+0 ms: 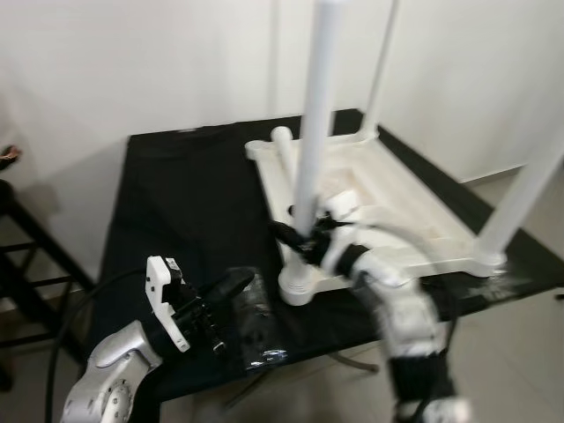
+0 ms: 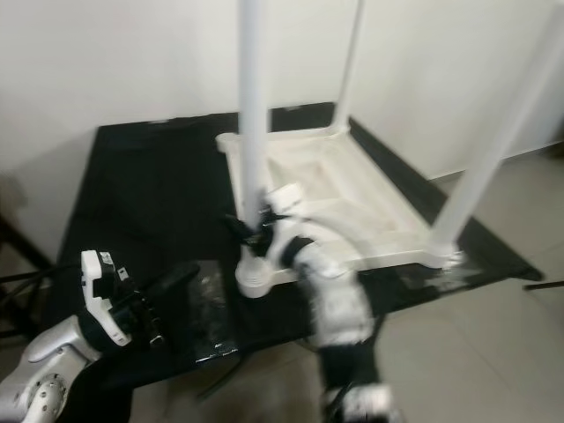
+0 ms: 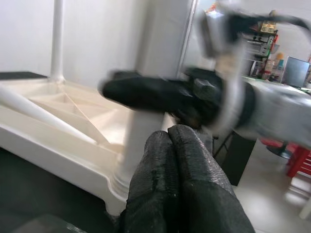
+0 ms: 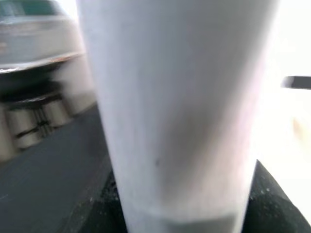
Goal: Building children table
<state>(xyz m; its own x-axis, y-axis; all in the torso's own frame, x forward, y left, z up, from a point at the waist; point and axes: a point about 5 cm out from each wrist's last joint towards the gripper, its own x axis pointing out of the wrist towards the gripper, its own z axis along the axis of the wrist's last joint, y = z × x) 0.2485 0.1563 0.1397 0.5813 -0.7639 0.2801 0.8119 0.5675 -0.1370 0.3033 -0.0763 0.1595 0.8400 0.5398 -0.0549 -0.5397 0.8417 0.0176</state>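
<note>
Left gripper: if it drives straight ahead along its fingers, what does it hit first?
Probably the right gripper, in front of the white table leg standing at the near corner of the upturned table, low down near its socket. The left gripper points at it, jaws shut. The right gripper already clasps that leg, so depth is uncertain.

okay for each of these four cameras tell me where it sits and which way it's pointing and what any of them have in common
Left eye view: on the head, looking down at the upturned white table on a black-covered table; both arms show.
Right eye view: same head, same scene, slightly offset.
Left wrist view: along the shut left gripper, facing the near leg and the right arm.
Right wrist view: pressed close against that leg, right gripper clamped on it.
Shared: all four show that leg.
</note>
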